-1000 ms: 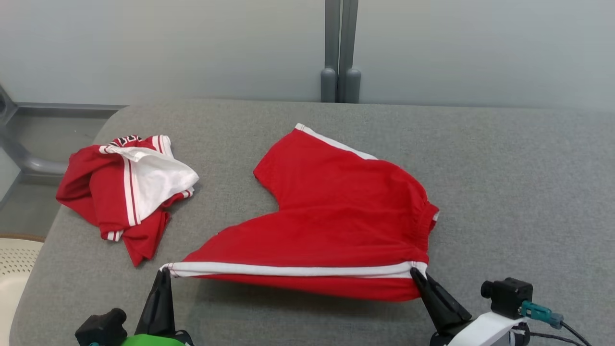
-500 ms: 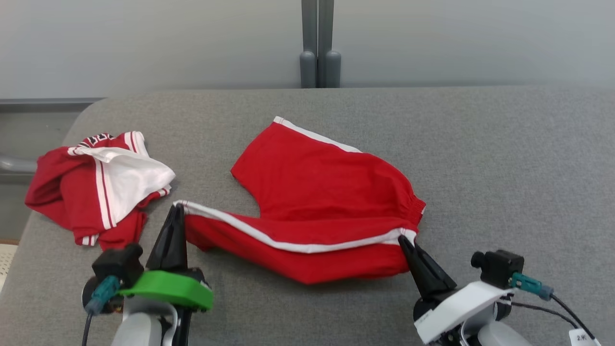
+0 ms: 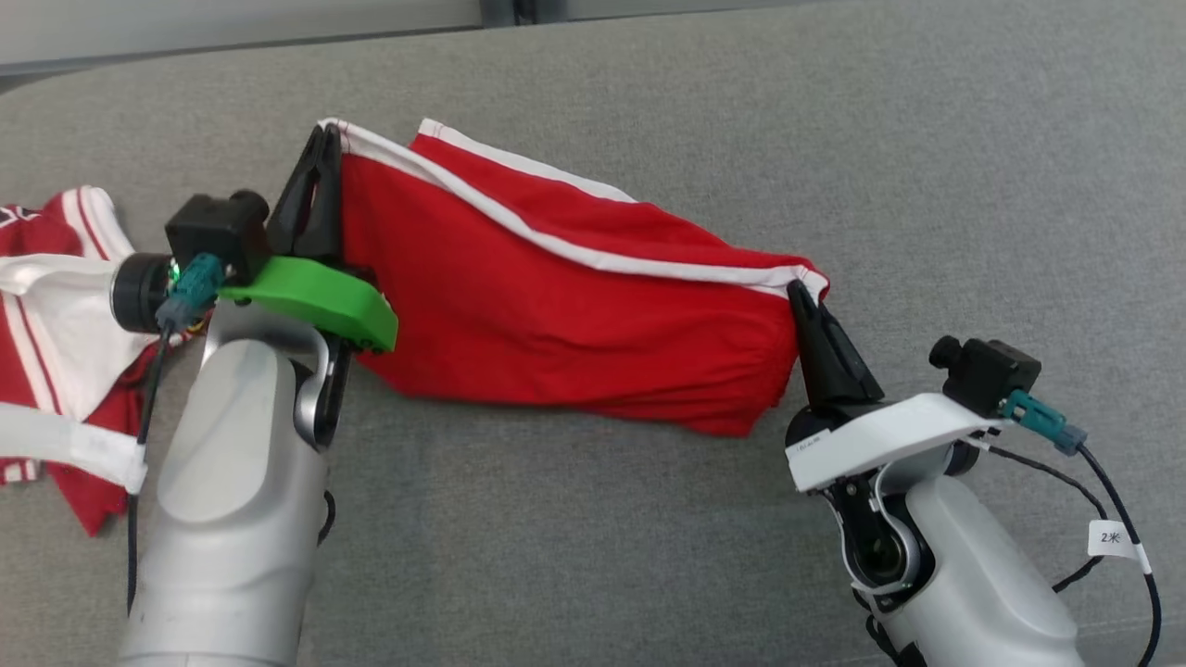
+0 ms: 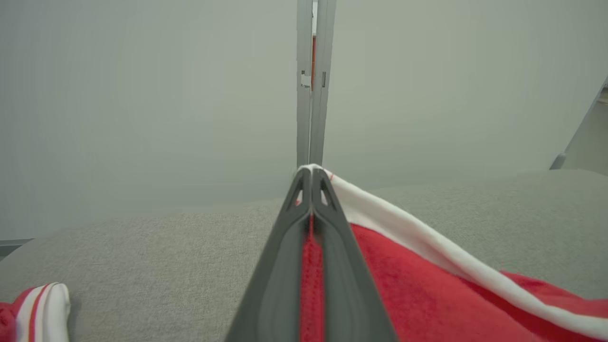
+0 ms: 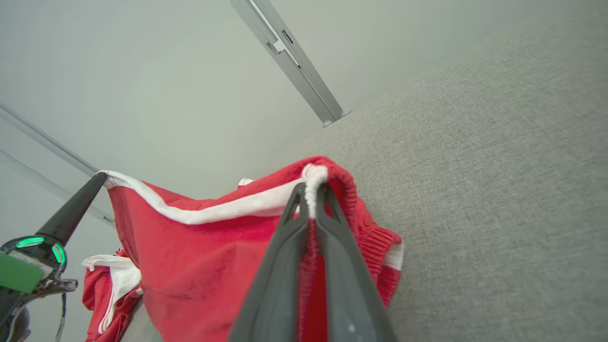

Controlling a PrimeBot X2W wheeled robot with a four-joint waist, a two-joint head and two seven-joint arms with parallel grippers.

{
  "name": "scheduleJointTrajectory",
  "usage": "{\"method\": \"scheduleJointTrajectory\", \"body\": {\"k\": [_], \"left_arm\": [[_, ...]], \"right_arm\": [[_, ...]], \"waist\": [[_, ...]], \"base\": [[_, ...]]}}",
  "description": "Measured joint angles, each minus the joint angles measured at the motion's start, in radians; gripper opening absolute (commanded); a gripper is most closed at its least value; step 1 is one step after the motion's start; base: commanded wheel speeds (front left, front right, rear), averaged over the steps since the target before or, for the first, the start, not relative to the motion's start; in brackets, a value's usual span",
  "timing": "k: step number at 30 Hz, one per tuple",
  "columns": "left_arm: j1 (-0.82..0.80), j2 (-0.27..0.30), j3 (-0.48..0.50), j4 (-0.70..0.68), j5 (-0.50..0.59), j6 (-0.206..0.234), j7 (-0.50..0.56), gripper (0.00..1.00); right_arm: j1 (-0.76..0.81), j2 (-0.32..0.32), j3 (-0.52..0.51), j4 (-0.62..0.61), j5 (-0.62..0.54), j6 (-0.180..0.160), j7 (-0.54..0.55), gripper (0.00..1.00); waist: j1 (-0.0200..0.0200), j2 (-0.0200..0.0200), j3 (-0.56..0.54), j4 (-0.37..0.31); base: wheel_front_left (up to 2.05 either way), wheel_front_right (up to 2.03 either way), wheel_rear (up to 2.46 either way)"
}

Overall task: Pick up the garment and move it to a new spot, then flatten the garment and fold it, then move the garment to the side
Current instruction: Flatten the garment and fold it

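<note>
The garment (image 3: 574, 315) is a pair of red shorts with a white side stripe, folded over itself and stretched between both grippers above the grey surface. My left gripper (image 3: 324, 134) is shut on the leg-hem corner at the upper left; in the left wrist view its fingers pinch the white edge of the garment (image 4: 403, 285) at the gripper tip (image 4: 311, 173). My right gripper (image 3: 799, 292) is shut on the waistband corner at the right; the right wrist view shows the elastic band of the garment (image 5: 199, 256) clamped at the gripper tip (image 5: 312, 187).
A second red and white garment (image 3: 56, 315) lies crumpled at the left edge of the grey padded surface (image 3: 973, 185), partly behind my left forearm (image 3: 232, 482). A pale wall with a grey post (image 4: 313, 80) stands beyond the far edge.
Both grippers have carried the near striped edge away from me and over the rest of the shorts, folding them in half. The head camera has tilted down, so the whole picture has shifted.
</note>
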Motion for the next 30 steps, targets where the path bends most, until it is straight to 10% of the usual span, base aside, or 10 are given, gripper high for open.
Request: {"method": "scheduleJointTrajectory", "body": {"k": [21,22,23,24,30], "left_arm": [[-0.295,0.038,-0.037,0.379,0.118,0.075,0.0,0.03],[-0.296,0.038,-0.037,0.386,0.118,0.08,0.0,0.31],[-0.296,0.037,-0.037,0.39,0.118,0.082,0.0,0.82],[-0.296,0.037,-0.039,0.39,0.118,0.083,0.0,1.0],[-0.272,0.022,-0.051,0.392,0.118,0.104,0.0,1.0]], "right_arm": [[-0.055,0.018,0.008,-0.044,-0.023,0.0,0.0,0.03],[-0.055,0.018,0.008,-0.049,-0.035,0.0,0.0,0.53],[-0.055,0.019,0.004,-0.053,-0.045,0.0,0.0,0.9],[-0.055,0.018,0.002,-0.055,-0.063,0.0,0.0,1.0],[-0.025,0.019,-0.075,-0.079,-0.202,0.0,0.0,1.0]], "waist": [[0.0001,0.0,0.205,-0.176],[0.0001,0.0,0.204,-0.177],[0.0001,0.0,0.201,-0.177],[0.0001,0.0,0.199,-0.176],[0.0001,0.0,0.157,-0.157]], "base": [[0.0,0.0,0.0],[0.0,0.0,0.0],[0.0,0.0,0.0],[0.0,0.0,0.0],[0.0,0.0,0.0]]}}
